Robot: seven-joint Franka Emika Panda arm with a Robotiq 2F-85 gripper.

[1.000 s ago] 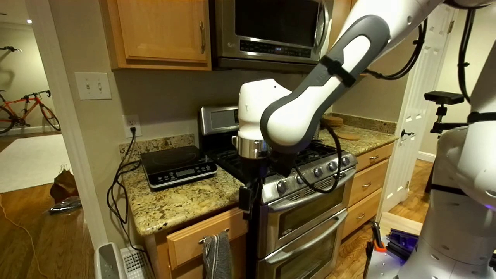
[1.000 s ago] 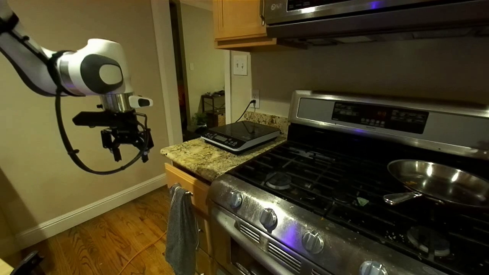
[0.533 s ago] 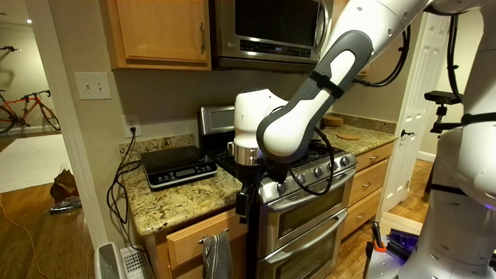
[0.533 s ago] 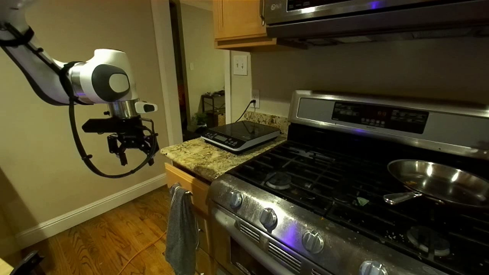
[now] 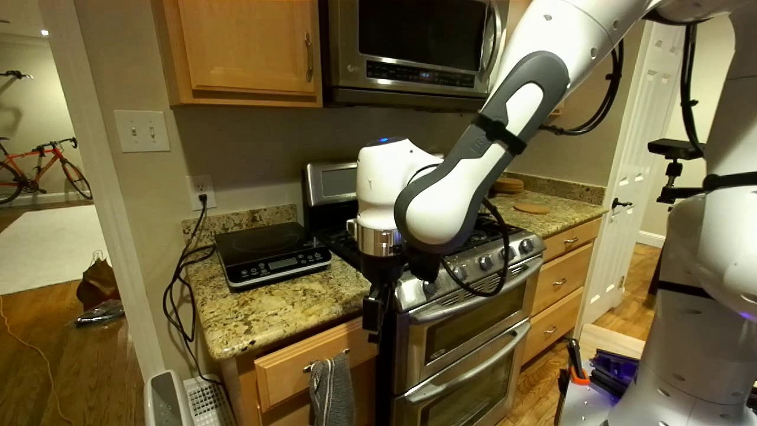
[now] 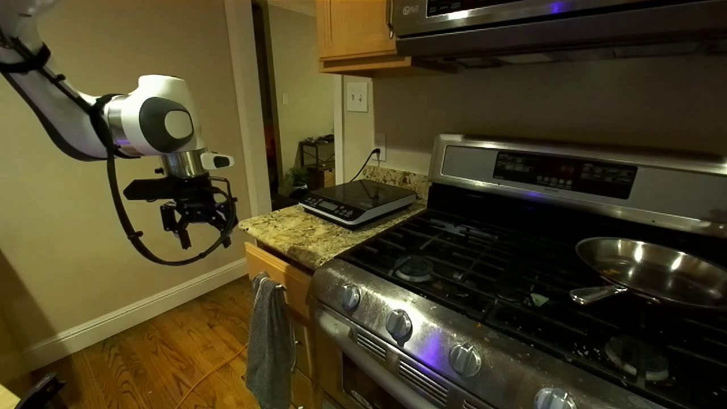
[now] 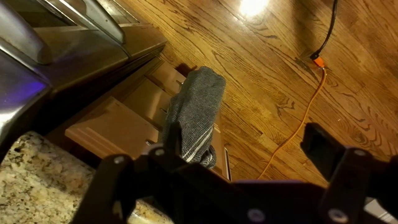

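- Range (image 7: pixel 84 46), boxy and of brushed stainless steel, lies to the left of our black two-fingered gripper (image 7: pixel 244 135) in the wrist view, apart from it.
- Yellow-brown speckled granite countertop (image 7: pixel 37 186) shows at the gripper's lower left in that view.
- Pale rectangular wooden drawer front (image 7: pixel 115 127), also left of the gripper, seems to stand slightly out.
- Dark grey woven cloth towel (image 7: pixel 202 102), the thing nearest the gripper, hangs lower than it over a thin silver metal handle (image 5: pixel 307 367). We judge the work early: the gripper is poised higher than the cloth, but touching and gripping are not yet done, as both exterior views show a gap. The towel looks limp, long and bunched, with pale stripes across it; its underside we cannot see.
- Gripper jaws, at the middle, stand wide apart, and we see nothing held.
- Orange plastic cord connector (image 7: pixel 318 62) lies to the gripper's right, far below it on the honey-brown wooden floor (image 7: pixel 255 62).
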